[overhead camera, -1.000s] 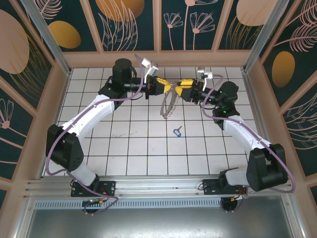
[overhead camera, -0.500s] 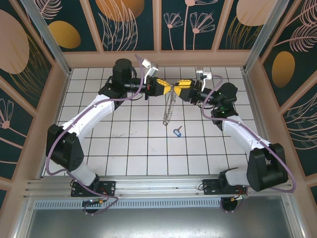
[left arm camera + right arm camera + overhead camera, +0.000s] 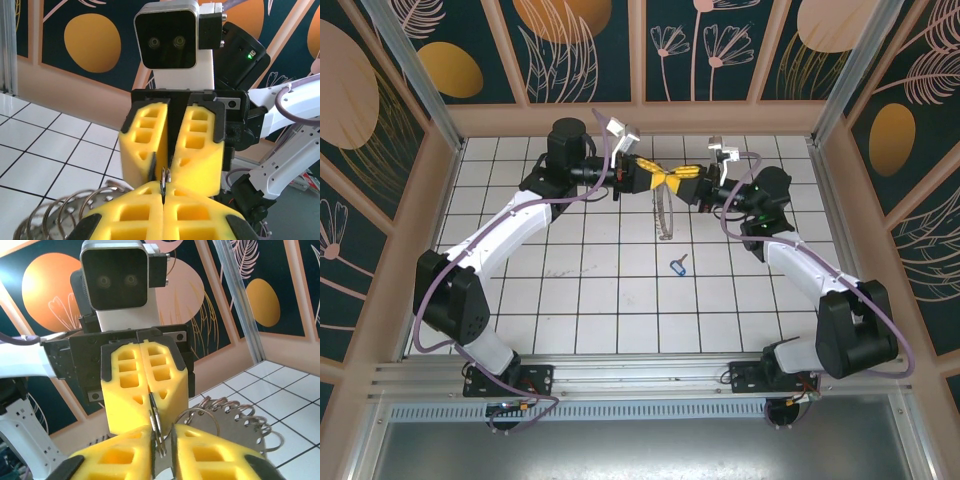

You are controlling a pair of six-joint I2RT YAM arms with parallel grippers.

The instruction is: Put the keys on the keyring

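The keyring (image 3: 663, 213) hangs in the air between my two grippers, its fringe of small silvery pieces (image 3: 235, 412) trailing below. My left gripper (image 3: 658, 178) is shut on the ring's wire (image 3: 165, 176), which sticks out of its closed yellow tips (image 3: 163, 194). My right gripper (image 3: 674, 176) faces it tip to tip. Its jaws are drawn in on the same wire (image 3: 156, 420), which sits between its pads (image 3: 162, 442). A small blue-headed key (image 3: 678, 265) lies on the white tiles below, apart from both grippers.
The tiled floor (image 3: 600, 290) is walled by a wooden frame with dark floral panels (image 3: 640, 110). Both arms reach in from the near rail (image 3: 640, 375) and meet near the back wall. Purple cables loop beside each arm.
The right gripper has moved left onto the ring and narrowed its jaws around the wire. The hanging loop has swung and drawn up slightly. The left gripper has kept its hold.
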